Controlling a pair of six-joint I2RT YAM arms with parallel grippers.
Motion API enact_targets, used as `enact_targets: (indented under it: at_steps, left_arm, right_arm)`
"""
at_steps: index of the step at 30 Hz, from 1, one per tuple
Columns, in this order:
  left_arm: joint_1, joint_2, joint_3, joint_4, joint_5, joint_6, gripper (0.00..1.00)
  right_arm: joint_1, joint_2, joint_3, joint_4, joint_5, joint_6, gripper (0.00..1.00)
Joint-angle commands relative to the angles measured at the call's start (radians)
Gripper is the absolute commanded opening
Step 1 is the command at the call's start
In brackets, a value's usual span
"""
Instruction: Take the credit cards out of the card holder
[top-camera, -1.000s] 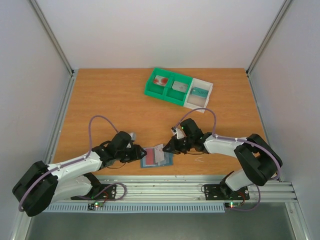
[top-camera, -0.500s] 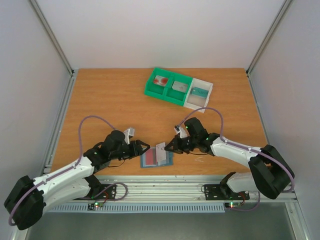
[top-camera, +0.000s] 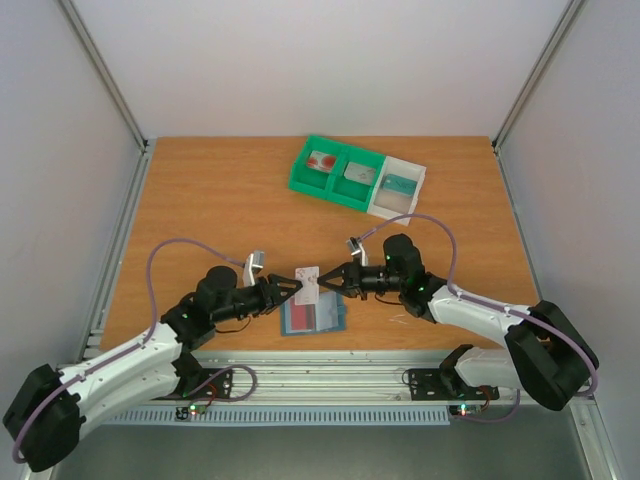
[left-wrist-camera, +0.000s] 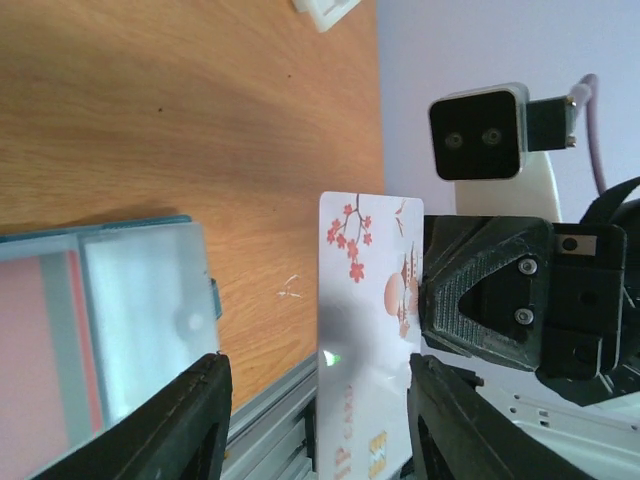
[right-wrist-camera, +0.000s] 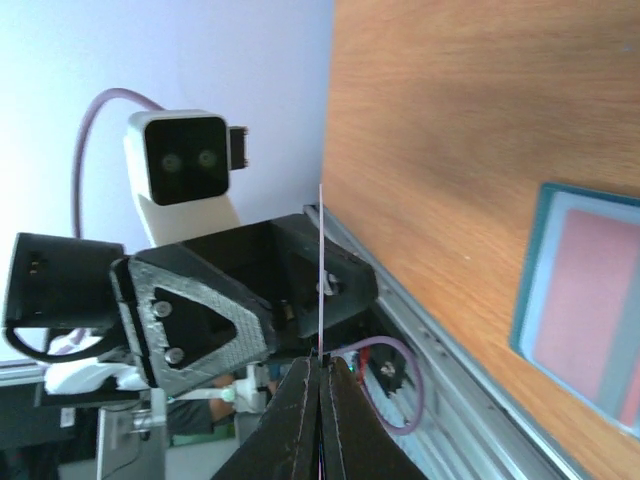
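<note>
The card holder (top-camera: 312, 316) lies open on the table near the front edge, showing a pink inside and a clear pocket; it also shows in the left wrist view (left-wrist-camera: 100, 320) and the right wrist view (right-wrist-camera: 585, 300). My right gripper (top-camera: 330, 285) is shut on the edge of a white credit card with red marks (top-camera: 308, 285) and holds it in the air above the holder. In the right wrist view the card (right-wrist-camera: 321, 260) is edge-on. My left gripper (top-camera: 292, 288) is open, its fingers (left-wrist-camera: 190, 420) apart on either side of the card (left-wrist-camera: 365, 330).
A green tray (top-camera: 340, 190) with a white end compartment (top-camera: 385, 205) stands at the back centre. It holds a red-marked card (top-camera: 322, 160), a grey card (top-camera: 358, 172) and a teal card (top-camera: 400, 185). The metal rail (top-camera: 380, 375) runs along the front edge.
My right gripper has lifted the white card off the holder. My left gripper has swung up and right until its open fingers straddle the card.
</note>
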Motion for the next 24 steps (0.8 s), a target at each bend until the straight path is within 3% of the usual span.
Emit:
enact_targets:
  at_steps: [1,5,6,7,10,15,24]
  left_arm:
    - [0.001,0.012,-0.015,0.147,0.021,-0.044,0.46]
    - [0.001,0.042,-0.033,0.232,0.04,-0.069,0.26]
    - [0.002,0.044,-0.041,0.265,0.046,-0.081,0.07]
    - [0.001,0.039,-0.042,0.267,0.045,-0.078,0.02]
    - [0.002,0.026,-0.04,0.231,0.036,-0.047,0.01]
    - [0.002,-0.006,-0.035,0.178,0.048,0.009,0.0]
    - [0.001,-0.028,0.027,0.048,0.205,0.171,0.0]
  right_arm:
    - [-0.004,0.038,-0.033,0.266,-0.056,0.134,0.01]
    - [-0.004,0.057,-0.048,0.307,-0.063,0.147,0.01]
    - [-0.004,0.062,-0.056,0.304,-0.062,0.141,0.01]
    - [-0.004,0.063,-0.058,0.302,-0.064,0.137,0.01]
    - [-0.004,0.055,-0.056,0.265,-0.066,0.092,0.03]
    - [-0.009,-0.014,-0.021,0.056,-0.047,-0.069,0.17]
    - [-0.015,-0.169,0.271,-0.718,-0.003,-0.589,0.31]
